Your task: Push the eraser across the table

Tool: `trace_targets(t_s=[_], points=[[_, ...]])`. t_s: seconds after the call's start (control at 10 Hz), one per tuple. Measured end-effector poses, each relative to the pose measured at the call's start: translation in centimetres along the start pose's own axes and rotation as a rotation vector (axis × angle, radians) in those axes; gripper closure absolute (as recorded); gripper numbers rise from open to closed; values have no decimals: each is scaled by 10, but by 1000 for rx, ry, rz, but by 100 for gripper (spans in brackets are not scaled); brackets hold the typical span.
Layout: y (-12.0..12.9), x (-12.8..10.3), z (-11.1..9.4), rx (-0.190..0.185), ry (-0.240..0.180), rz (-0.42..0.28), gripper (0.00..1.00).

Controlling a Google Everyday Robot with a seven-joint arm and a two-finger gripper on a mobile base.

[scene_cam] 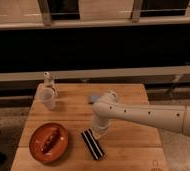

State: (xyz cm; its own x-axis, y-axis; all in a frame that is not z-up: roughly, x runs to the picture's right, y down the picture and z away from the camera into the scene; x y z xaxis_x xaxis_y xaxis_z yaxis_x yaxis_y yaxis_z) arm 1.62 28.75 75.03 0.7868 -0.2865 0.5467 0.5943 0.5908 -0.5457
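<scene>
1. One eraser (92, 144) lies slantwise on the table (133, 150), just below-left of the gripper (99, 130) and close to the near edge; bare planks stretch to the gripper's right.
2. One orange plate (48, 142) with food sits farther left of the gripper.
3. The gripper points down just beside the eraser's far end.
4. Beyond the gripper lies a light-blue lump (93, 98); a clear cup (48, 98) and bottle (49, 82) stand far-left.

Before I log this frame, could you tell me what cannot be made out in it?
- Gripper, camera view: down beside the eraser; the wrist hides any contact.
- Light-blue lump: partly behind the arm.
- Clear cup contents: too dim.
- Food on the orange plate: blurred.
</scene>
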Motion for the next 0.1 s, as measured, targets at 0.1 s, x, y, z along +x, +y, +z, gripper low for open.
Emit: trace_targets(t_s=[0.1], points=[[1,2,-1,-5,-1,-13,100]])
